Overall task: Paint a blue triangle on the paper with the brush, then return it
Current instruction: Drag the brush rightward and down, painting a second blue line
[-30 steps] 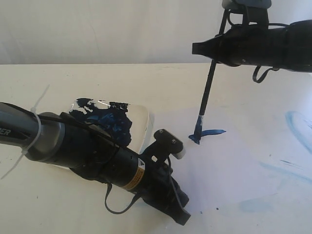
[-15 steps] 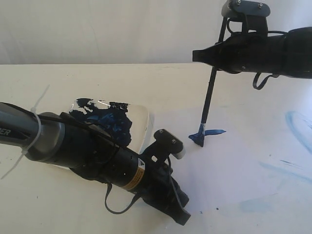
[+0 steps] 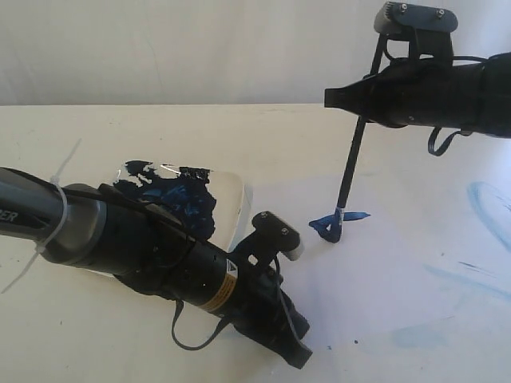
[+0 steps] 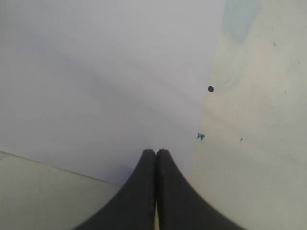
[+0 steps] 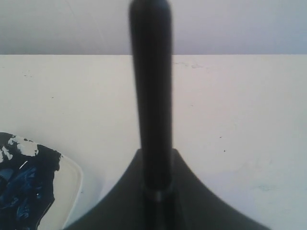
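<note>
My right gripper (image 3: 343, 97) is shut on the brush (image 3: 351, 167), a thin black stick held nearly upright. Its blue tip touches the paper (image 3: 399, 279), a pale lavender sheet. Under the tip lies a short dark blue stroke with a small angled corner at its left end (image 3: 339, 219). In the right wrist view the brush (image 5: 149, 96) rises from between the jaws of my right gripper (image 5: 156, 160). My left gripper (image 3: 297, 357) is shut and empty, with its tips low at the near corner of the paper. The left wrist view shows the left gripper (image 4: 156, 152) over the paper (image 4: 96, 81).
A white plate (image 3: 235, 203) smeared with dark blue paint (image 3: 184, 199) sits left of the paper, partly behind my left arm; its rim (image 5: 74, 179) shows in the right wrist view. Faint light-blue smears (image 3: 487, 203) mark the cream tabletop (image 4: 259, 143) at the right.
My right gripper and the brush have moved right and a little down. The tip dragged right and toward the front, away from the first stroke, and the blue mark gained an angled corner at its left end. The left arm stayed still.
</note>
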